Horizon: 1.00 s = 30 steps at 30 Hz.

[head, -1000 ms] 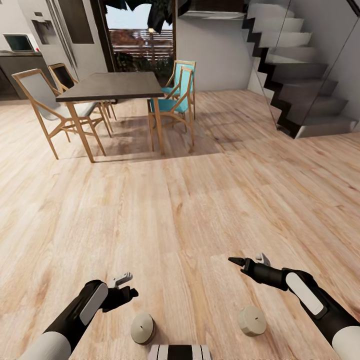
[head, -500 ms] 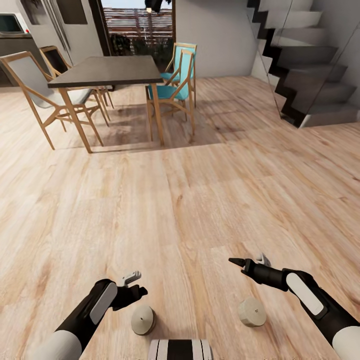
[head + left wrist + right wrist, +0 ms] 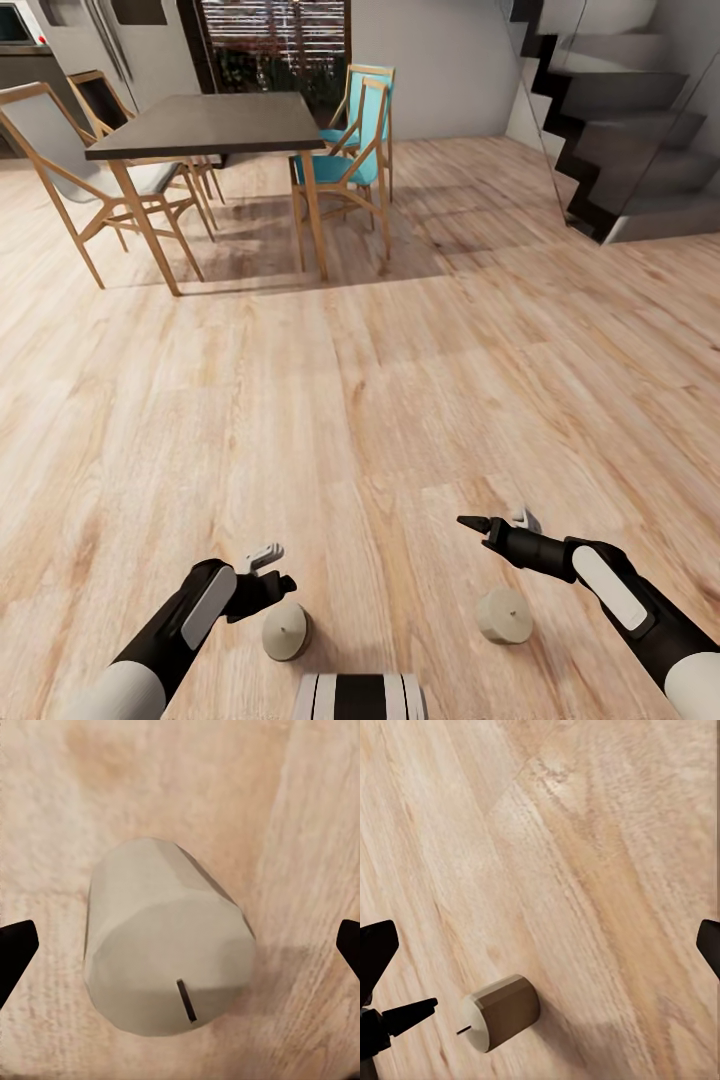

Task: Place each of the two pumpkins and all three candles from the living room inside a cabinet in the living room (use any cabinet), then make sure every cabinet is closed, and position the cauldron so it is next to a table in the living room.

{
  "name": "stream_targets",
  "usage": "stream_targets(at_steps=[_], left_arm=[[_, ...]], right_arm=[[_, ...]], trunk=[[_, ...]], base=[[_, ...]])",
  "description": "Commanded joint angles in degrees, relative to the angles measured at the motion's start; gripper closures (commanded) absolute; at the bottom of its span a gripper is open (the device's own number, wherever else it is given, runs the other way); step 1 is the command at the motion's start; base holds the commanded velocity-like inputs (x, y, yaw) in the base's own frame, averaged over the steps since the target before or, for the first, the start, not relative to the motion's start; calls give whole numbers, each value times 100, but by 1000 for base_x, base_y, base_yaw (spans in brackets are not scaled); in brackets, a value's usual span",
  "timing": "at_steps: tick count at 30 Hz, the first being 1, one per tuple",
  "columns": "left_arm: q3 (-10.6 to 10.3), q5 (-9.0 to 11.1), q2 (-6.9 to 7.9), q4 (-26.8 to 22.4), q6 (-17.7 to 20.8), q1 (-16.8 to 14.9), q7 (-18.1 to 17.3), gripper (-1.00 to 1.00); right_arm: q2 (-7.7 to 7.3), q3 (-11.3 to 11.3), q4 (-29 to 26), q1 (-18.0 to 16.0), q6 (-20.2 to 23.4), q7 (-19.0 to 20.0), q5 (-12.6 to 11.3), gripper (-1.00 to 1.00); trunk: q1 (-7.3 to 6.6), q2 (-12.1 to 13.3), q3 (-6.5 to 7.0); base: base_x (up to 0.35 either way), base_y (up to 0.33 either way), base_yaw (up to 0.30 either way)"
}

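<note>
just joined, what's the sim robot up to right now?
It stands on the wood floor with two candles just ahead of its base. The left gripper hangs open right above one candle, which sits between the fingers in the left wrist view, not yet gripped. The right gripper is open and empty, with the other candle below it. A dining table with chairs stands farther off, stairs to the right.
</note>
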Motion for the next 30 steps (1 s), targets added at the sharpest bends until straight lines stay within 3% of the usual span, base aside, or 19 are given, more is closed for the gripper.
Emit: stream_targets(at_steps=[1, 10, 21, 26, 30], left_arm=[[-27, 61, 9, -8, 7, -2, 56, -100], [-13, 61, 48, -7, -2, -3, 65, -100], [-26, 57, 16, 1, -69, 0, 61, -100], [-48, 53, 11, 2, -271, 3, 56, -100], [-52, 46, 8, 2, -304, 5, 53, -100]], right_arm=[[-5, 13, 0, -4, 9, 11, -11, -100], [-5, 13, -4, -4, 6, 11, -11, -100], [-5, 19, -9, -4, 1, 11, -3, -100], [-5, 16, -9, -4, 6, 11, -2, -100], [-5, 20, -9, -4, 8, 11, -1, -100]], trunk=[[1, -3, -27], [6, -6, -71], [35, -21, -315], [35, -21, -315], [45, -26, -404]], base=[[0, 0, 0], [0, 0, 0], [0, 0, 0], [0, 0, 0], [0, 0, 0]])
